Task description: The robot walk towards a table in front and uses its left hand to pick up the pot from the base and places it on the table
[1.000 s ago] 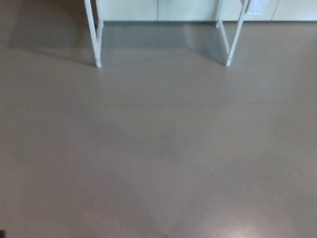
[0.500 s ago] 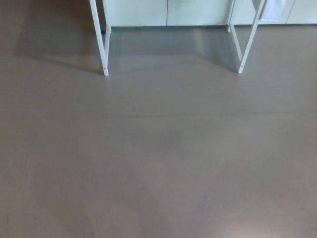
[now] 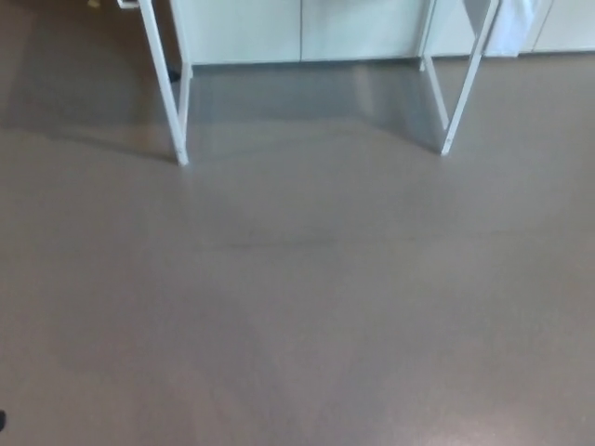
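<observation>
Only the lower part of the table shows in the head view: its white left front leg (image 3: 167, 88) and right front leg (image 3: 462, 79) stand on the grey floor (image 3: 297, 297) near the top of the picture. The tabletop, the pot and its base are out of frame. Neither of my hands shows.
White cabinet fronts (image 3: 307, 28) run along the wall behind the table legs. The table throws a soft shadow (image 3: 307, 98) on the floor between the legs. A faint seam (image 3: 270, 245) crosses the floor in the middle.
The table legs sit lower and look larger in the picture than a second ago; the whole view has shifted, so the camera has moved closer to the table.
</observation>
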